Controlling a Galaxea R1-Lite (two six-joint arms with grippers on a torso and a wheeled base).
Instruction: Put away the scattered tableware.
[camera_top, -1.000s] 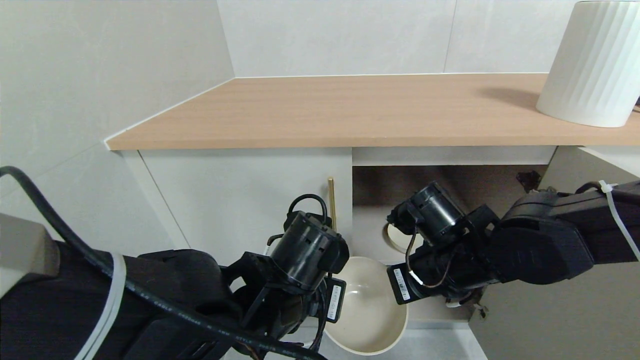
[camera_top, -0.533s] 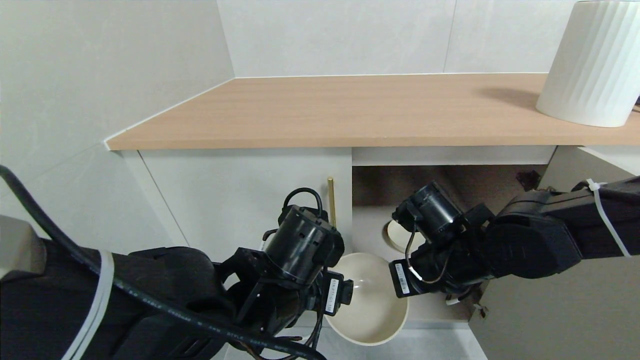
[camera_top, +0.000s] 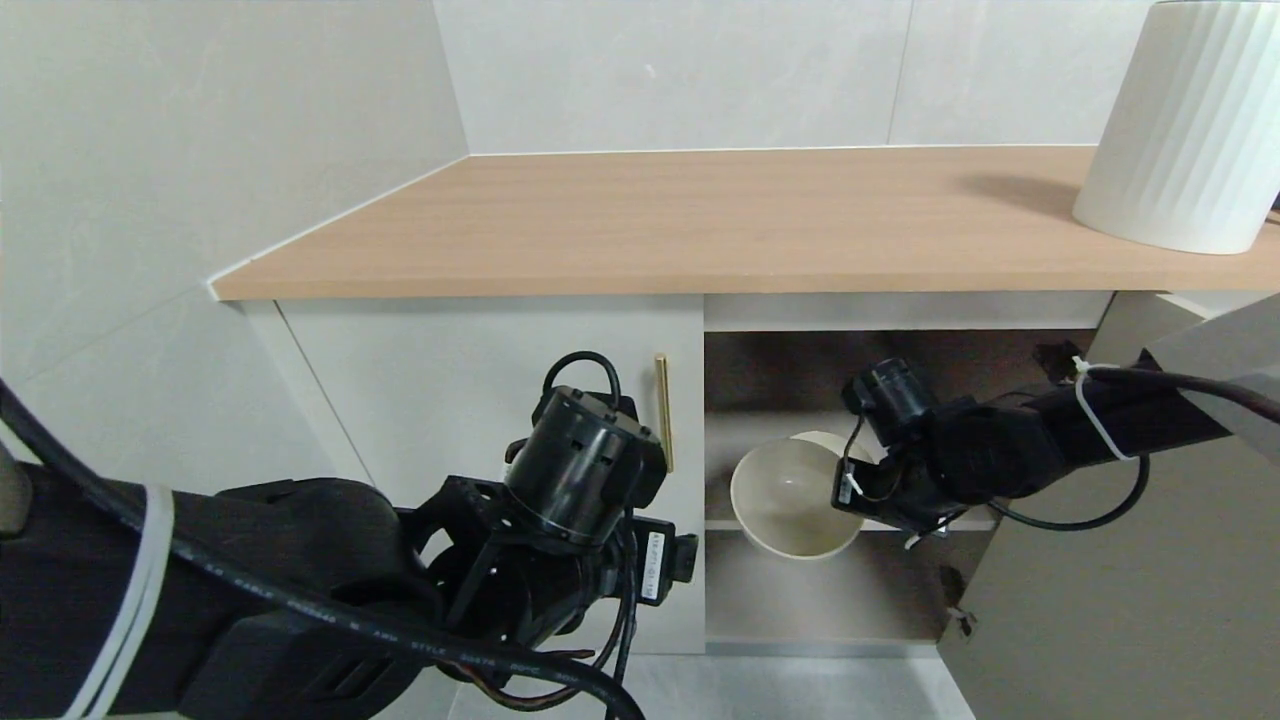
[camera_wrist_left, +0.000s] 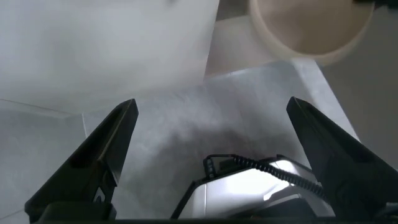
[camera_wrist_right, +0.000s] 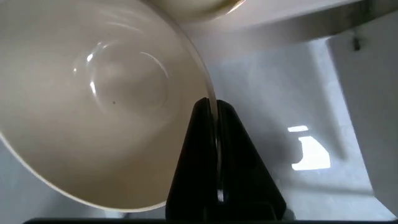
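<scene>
- Head view: a wooden countertop (camera_top: 700, 220) runs along the tiled wall into the corner, with a cabinet beneath it.
- The cabinet's left door (camera_top: 480, 400) is closed. The right door (camera_top: 1120, 600) is swung open, showing a compartment with a shelf (camera_top: 735, 432) across it.
- A white ribbed vessel (camera_top: 1180, 130) stands on the countertop at the far right.
- The left gripper (camera_wrist_left: 211, 109) hangs low in front of the closed door, over the grey floor (camera_wrist_left: 249, 93). Its two dark fingers are spread wide apart and hold nothing.
- The right gripper (camera_top: 850, 495) is at the mouth of the open compartment, clamped on the rim of a cream bowl (camera_top: 790, 495). In the right wrist view a dark finger (camera_wrist_right: 214, 155) presses against the rim's edge.
- The cream bowl is held tilted, its hollow facing outward and up, at the front edge of the shelf. Whether it touches the shelf cannot be told.
- A second pale dish (camera_top: 835, 440) sits on the shelf just behind the bowl, mostly covered by it.
- A slim brass handle (camera_top: 662, 410) stands upright on the closed door's right edge, beside the opening.
</scene>
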